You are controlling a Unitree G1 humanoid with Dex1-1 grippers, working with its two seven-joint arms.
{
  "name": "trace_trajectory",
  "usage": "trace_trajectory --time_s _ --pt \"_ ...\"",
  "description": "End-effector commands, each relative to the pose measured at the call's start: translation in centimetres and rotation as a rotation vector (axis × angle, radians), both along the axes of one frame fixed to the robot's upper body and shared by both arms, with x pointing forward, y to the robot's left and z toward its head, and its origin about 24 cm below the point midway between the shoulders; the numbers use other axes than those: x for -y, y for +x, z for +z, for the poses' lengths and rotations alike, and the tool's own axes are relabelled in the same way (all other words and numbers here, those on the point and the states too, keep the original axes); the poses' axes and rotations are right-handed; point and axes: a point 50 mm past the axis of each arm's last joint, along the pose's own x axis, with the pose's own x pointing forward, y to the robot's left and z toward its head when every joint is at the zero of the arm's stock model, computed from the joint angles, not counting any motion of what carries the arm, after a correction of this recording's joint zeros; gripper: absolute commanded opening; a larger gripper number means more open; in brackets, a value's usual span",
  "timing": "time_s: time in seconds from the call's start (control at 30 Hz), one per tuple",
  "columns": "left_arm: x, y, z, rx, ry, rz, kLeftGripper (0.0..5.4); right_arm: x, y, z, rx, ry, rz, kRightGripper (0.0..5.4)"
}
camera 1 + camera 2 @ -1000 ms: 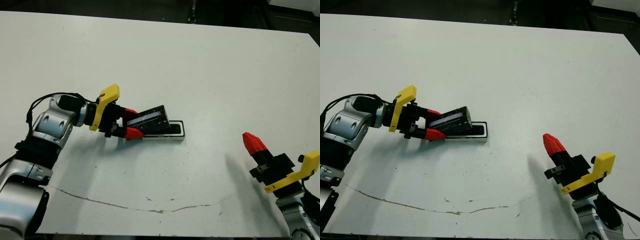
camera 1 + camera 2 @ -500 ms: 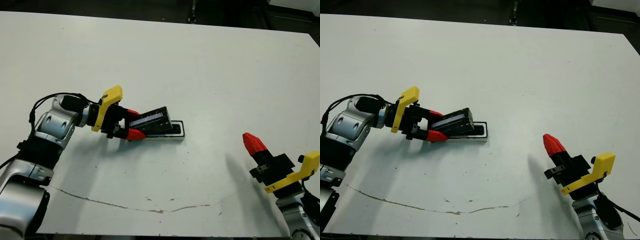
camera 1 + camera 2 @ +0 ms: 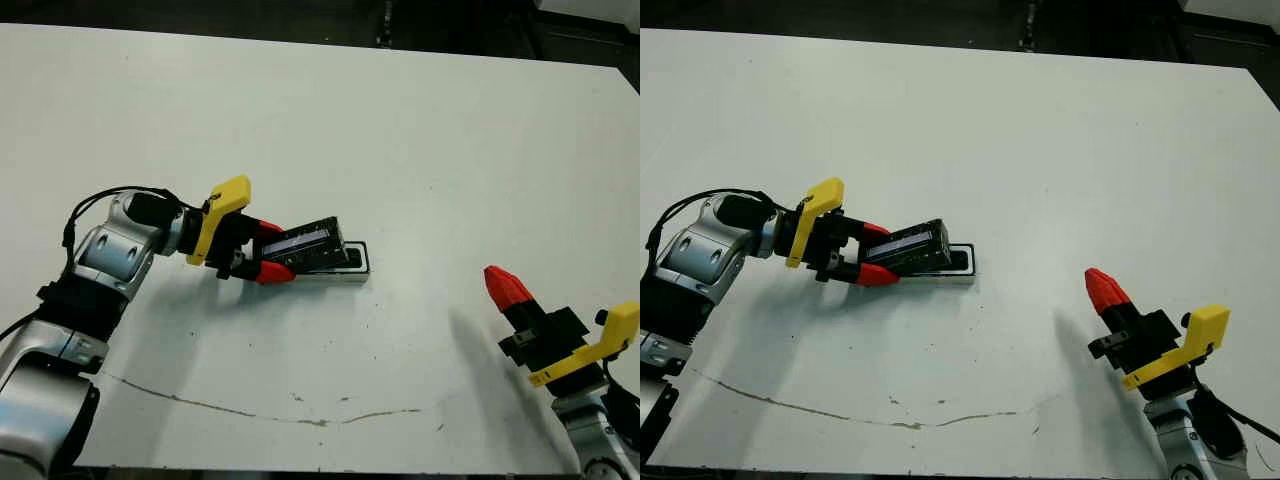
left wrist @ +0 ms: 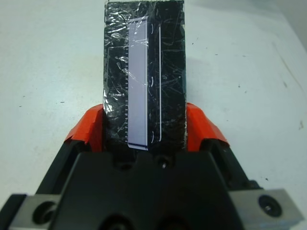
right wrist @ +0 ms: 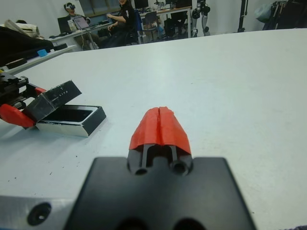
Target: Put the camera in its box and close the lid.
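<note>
- White surface point(image 3: 400, 150), a thin brown scuff line along the near edge.
- Lid point(image 3: 310, 245), speckled black, is held tilted over the box point(image 3: 352, 268), its far end raised above the tray.
- Left pincer point(image 3: 268, 250) is clamped on the lid's near end.
- Right pincer point(image 3: 505, 285) is pressed together, empty, well apart.

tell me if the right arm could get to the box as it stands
Probably yes: bare table lies between the right gripper and the box. But the left gripper holds the lid tilted over it.
</note>
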Motion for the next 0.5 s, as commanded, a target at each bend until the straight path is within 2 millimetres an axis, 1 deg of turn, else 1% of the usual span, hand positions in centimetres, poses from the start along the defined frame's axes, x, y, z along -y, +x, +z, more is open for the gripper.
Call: trace_trajectory --time_s 0.03,0.3,0.5 --pt "1.3 -1.5 -3.2 -0.112 0.046 -0.056 3.15 0.4 -0.2 -0.3 -0.03 -0.015 -0.003 0.0" --pt "2.3 -1.9 -3.9 -0.107 0.012 -0.096 3.15 0.5 -0.2 -0.3 -0.026 -0.011 0.001 0.0" --pt "3.5 -1.9 -4.4 -0.112 0.005 -0.114 3.15 0.4 -0.2 -0.3 -0.025 -0.021 -0.001 0.0"
